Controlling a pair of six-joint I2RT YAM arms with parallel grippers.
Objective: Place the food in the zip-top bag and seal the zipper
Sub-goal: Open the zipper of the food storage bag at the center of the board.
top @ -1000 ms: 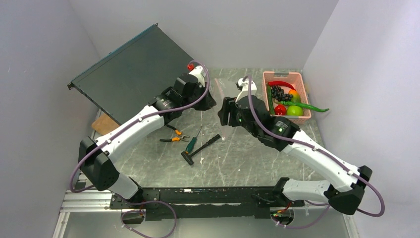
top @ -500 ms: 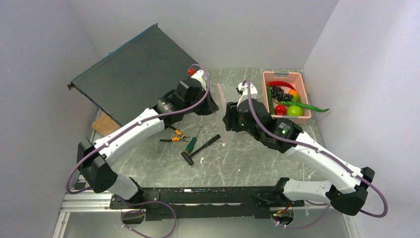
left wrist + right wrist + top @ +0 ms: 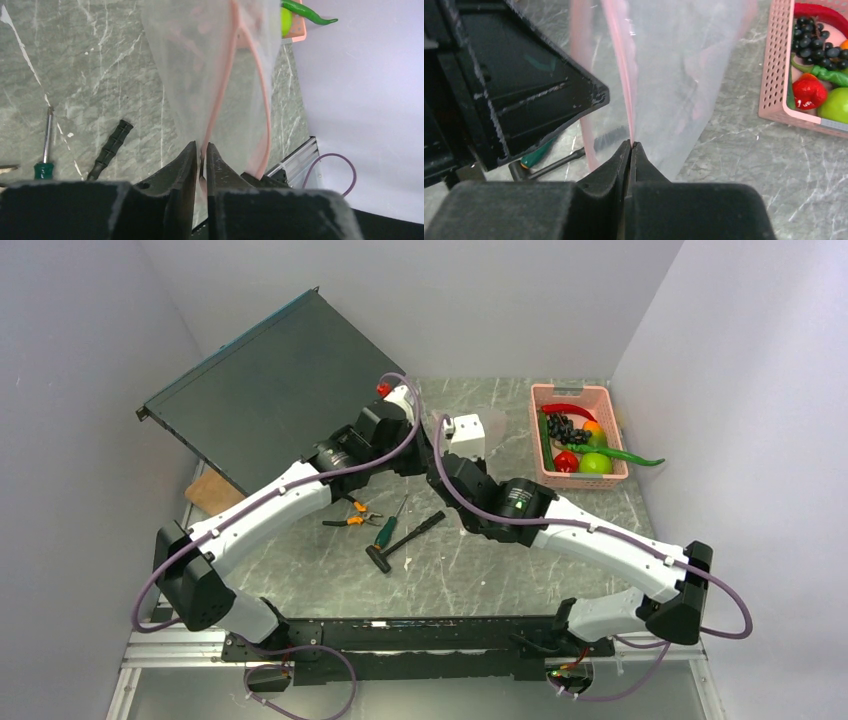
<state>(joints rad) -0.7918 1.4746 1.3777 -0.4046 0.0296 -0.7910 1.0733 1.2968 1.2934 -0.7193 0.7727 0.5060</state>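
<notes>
The clear zip-top bag point(image 3: 215, 60) hangs above the table between my two grippers, its mouth spread. The pale pink zipper point(image 3: 220, 100) runs down into my left gripper point(image 3: 201, 150), which is shut on that strip. My right gripper point(image 3: 630, 144) is shut on the facing zipper point(image 3: 621, 75) edge of the bag point(image 3: 684, 75). In the top view both grippers meet at mid table and hide the bag. The food lies in the pink basket point(image 3: 570, 390) at the back right: red chili point(image 3: 567, 410), grapes point(image 3: 562, 428), tomato point(image 3: 566, 461), green apple point(image 3: 596, 463), cucumber point(image 3: 625, 453).
A dark flat panel point(image 3: 260, 390) leans at the back left. Orange-handled pliers point(image 3: 350, 518), a green-handled screwdriver point(image 3: 388, 530) and a black-handled tool point(image 3: 405, 540) lie on the marble table just in front of the grippers. Walls stand close on both sides.
My right arm has turned at the hanging bag and its jaws have closed on the zipper edge. The left gripper has kept hold of the bag.
</notes>
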